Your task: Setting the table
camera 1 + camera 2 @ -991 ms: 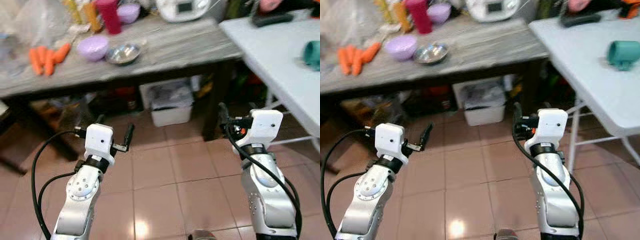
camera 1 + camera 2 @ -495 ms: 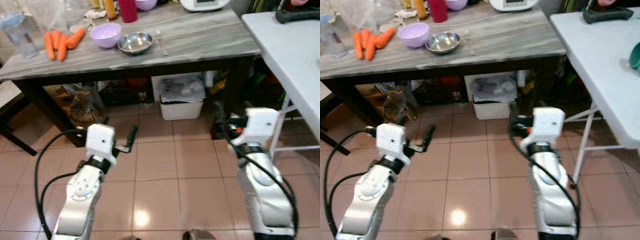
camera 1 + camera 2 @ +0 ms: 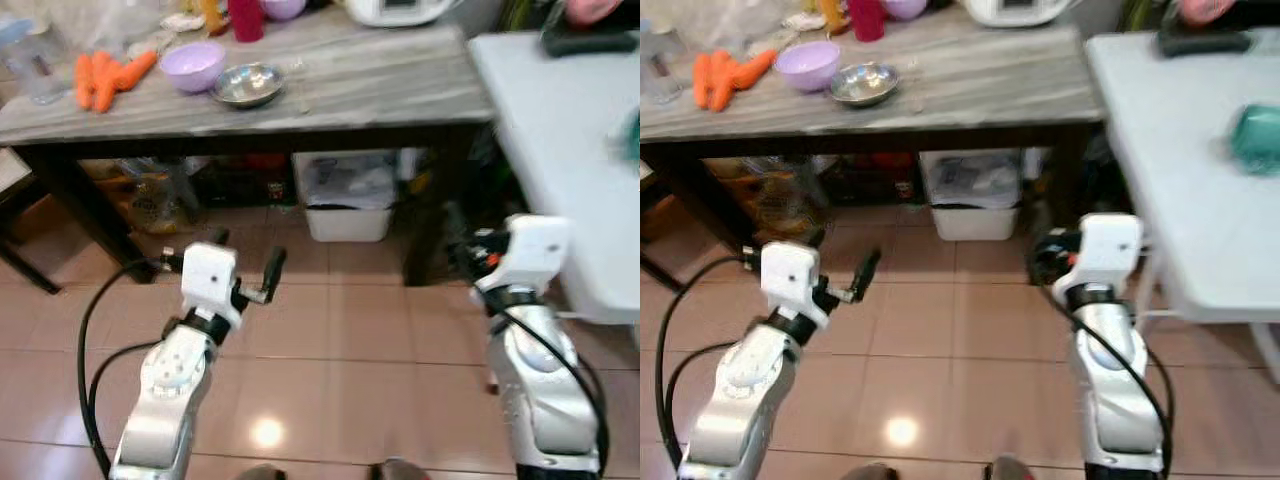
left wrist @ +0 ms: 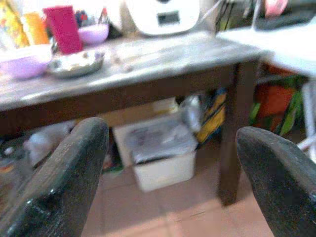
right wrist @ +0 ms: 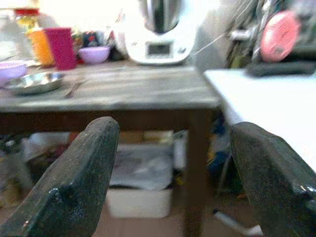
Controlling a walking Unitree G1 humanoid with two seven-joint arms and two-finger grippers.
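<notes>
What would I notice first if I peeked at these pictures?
Probably the bright orange carrots at the left end of the grey wooden table, beside a purple bowl and a shiny metal bowl. Nearer, the left gripper and right gripper hang open over the tiled floor, holding nothing.

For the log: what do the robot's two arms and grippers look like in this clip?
Both arms are jointed silver metal ending in a white boxy wrist housing, with black cables looping alongside. The left gripper and right gripper each carry two long black fingers, rounded at the tips with a slightly rough, matte surface. A small orange-red spot shows beside the right housing.
</notes>
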